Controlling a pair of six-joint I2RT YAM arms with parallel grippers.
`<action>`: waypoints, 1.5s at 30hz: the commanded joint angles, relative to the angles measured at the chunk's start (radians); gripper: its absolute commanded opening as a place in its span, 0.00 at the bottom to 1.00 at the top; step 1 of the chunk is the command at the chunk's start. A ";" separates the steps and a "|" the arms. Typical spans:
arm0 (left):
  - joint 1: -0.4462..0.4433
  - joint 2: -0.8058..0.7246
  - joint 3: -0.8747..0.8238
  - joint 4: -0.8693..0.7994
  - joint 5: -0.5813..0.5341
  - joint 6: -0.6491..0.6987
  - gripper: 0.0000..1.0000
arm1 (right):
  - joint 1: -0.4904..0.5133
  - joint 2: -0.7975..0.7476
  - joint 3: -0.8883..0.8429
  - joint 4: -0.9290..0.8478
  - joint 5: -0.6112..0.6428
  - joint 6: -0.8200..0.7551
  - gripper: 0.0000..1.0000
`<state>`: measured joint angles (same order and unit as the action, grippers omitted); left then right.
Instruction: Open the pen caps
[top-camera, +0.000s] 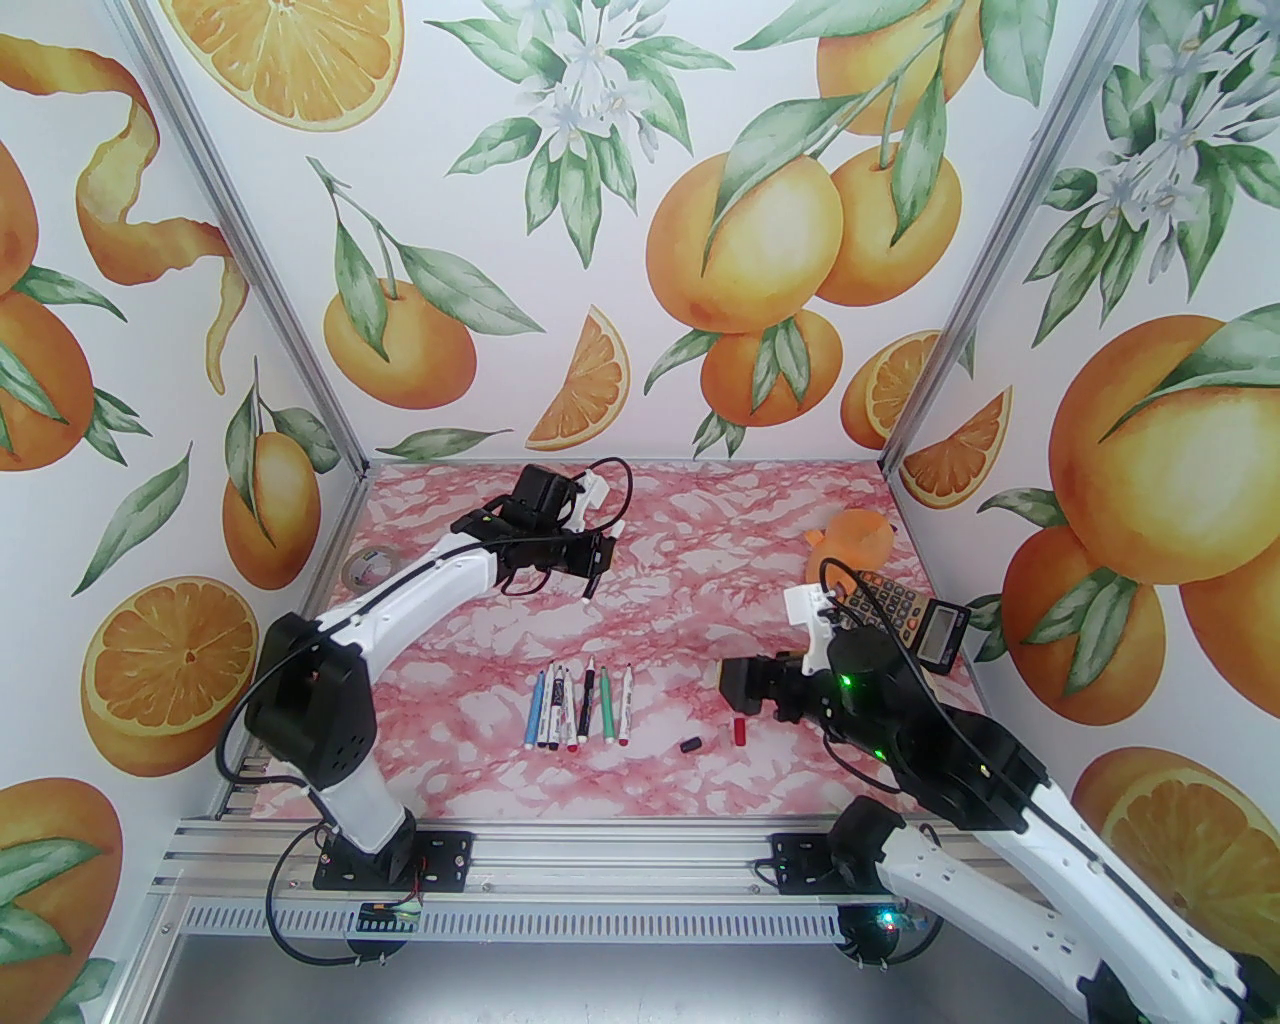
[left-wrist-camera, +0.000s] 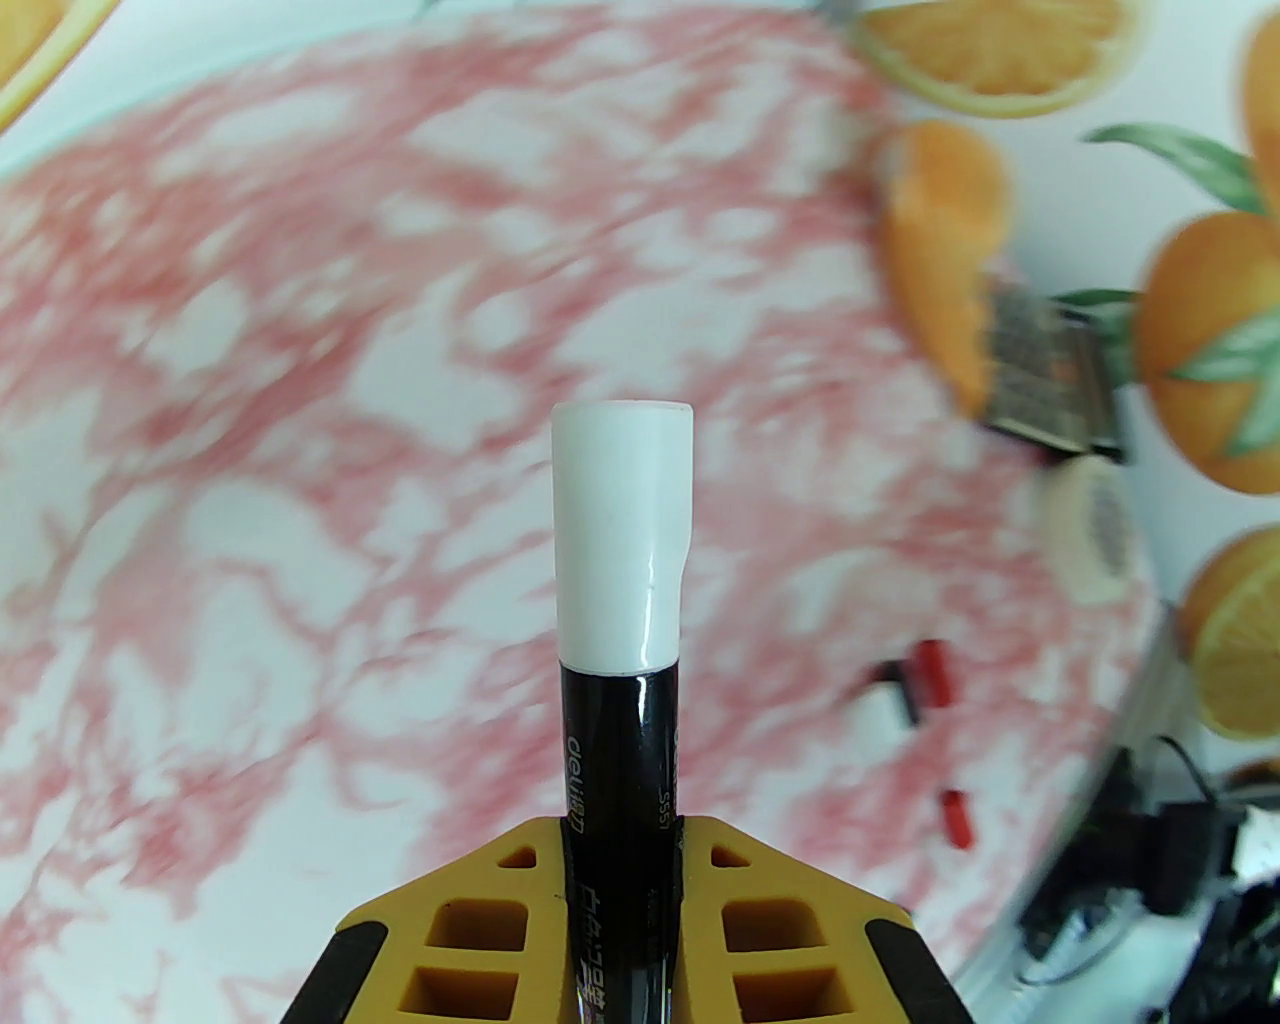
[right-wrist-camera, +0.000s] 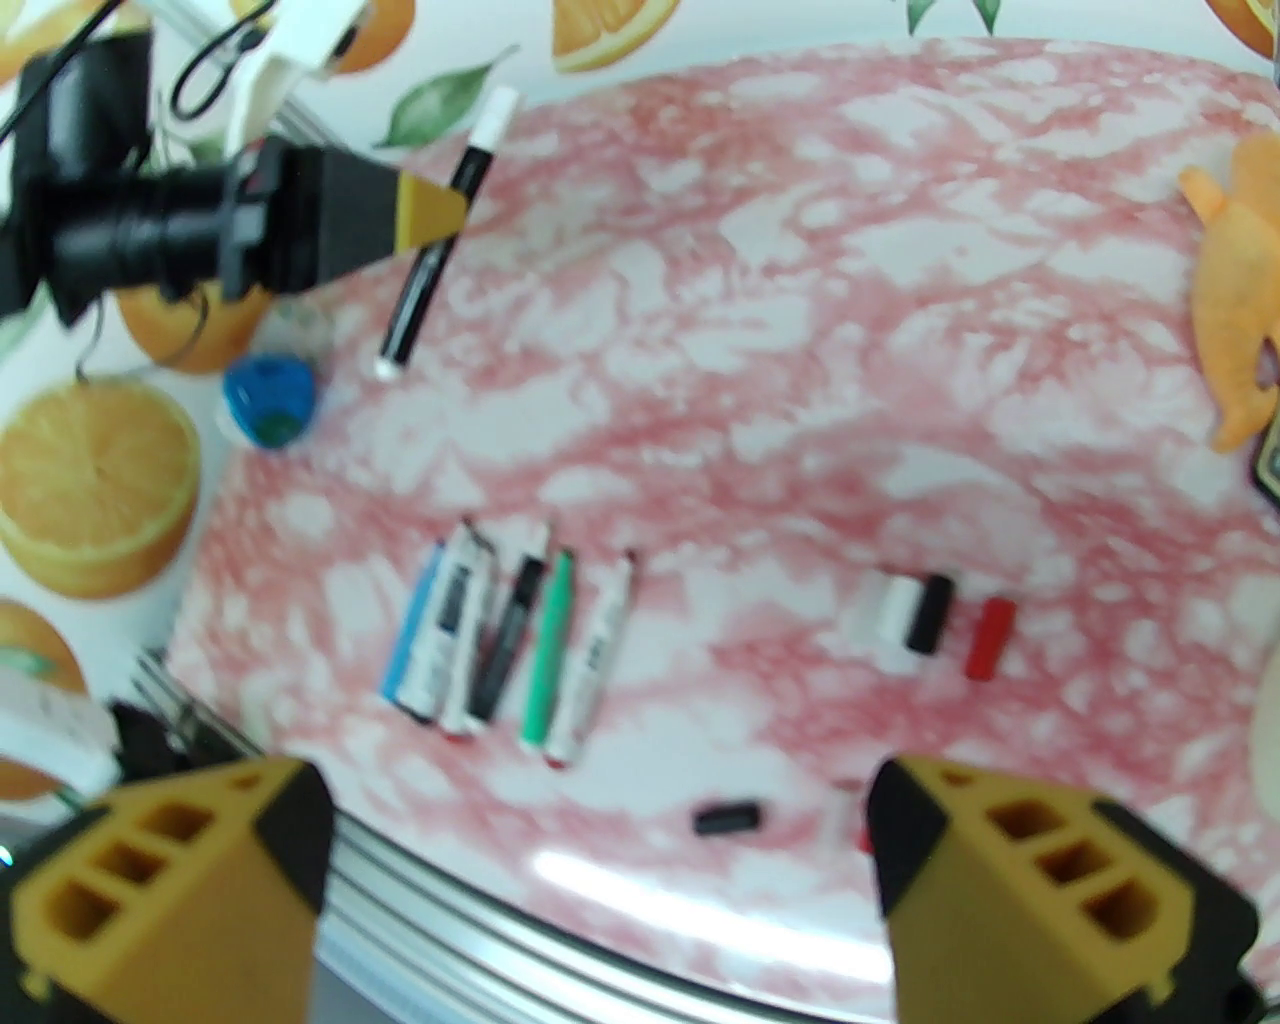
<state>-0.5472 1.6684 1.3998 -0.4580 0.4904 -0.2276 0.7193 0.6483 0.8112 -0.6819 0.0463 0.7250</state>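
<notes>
The left jaws, raised over the bench (top-camera: 700, 560) toward 10 o'clock, clamp a black pen (left-wrist-camera: 620, 760) with its white cap (left-wrist-camera: 622, 540) on, while the right jaws hang spread wide by a loose red cap (right-wrist-camera: 990, 637) and black cap (right-wrist-camera: 728, 817) at 3 o'clock of the pen row (top-camera: 580, 705).

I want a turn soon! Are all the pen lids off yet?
Nearly. Loose caps lie on the table; the row of pens looks uncapped. The left fingers hold a black pen, its white cap still on: that remains. The right fingers are open.
</notes>
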 joint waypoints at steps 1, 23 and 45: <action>-0.066 -0.065 -0.050 0.102 0.167 0.028 0.13 | 0.007 0.018 -0.046 0.218 0.055 0.131 0.91; -0.299 -0.104 -0.132 0.170 0.301 0.047 0.12 | 0.001 0.056 -0.133 0.413 0.135 0.239 0.63; -0.313 -0.093 -0.132 0.163 0.320 0.068 0.09 | -0.027 0.064 -0.127 0.428 0.020 0.244 0.33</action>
<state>-0.8532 1.5948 1.2766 -0.3172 0.7822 -0.1795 0.6983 0.7181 0.6777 -0.2756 0.0868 0.9691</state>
